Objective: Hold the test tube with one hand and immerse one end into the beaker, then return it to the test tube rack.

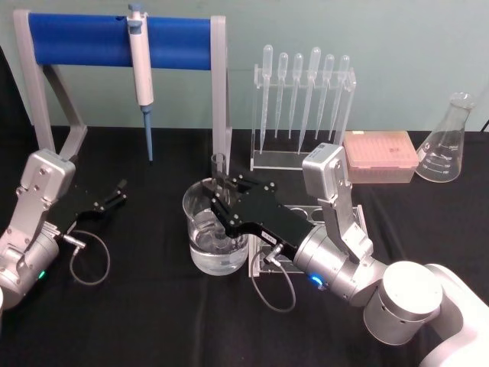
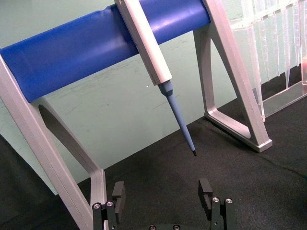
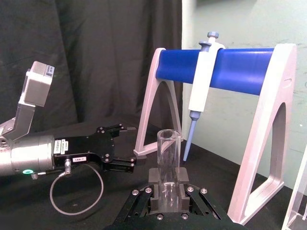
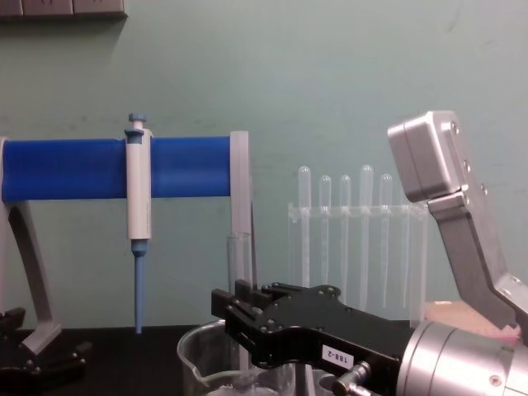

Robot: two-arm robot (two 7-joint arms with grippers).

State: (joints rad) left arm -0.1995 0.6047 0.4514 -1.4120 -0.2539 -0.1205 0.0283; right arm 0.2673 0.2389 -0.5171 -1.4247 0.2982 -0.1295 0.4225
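Gripping the test tube upright in the right gripper, lower end in the beaker — with the left gripper idle at left, spread wide.

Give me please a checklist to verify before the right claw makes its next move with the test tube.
1. Right claw is shut on the test tube: ok, its fingers clamp both sides.
2. Tube stands upright: ok.
3. Tube is inside the rim of the beaker: ok in the head and chest views.
4. Lower end is under the water: cannot tell, the claw hides it.
5. Free slot in the test tube rack: cannot tell, the right arm covers most of it.
6. Left claw is out of the way: ok, open and parked at the table's left side.
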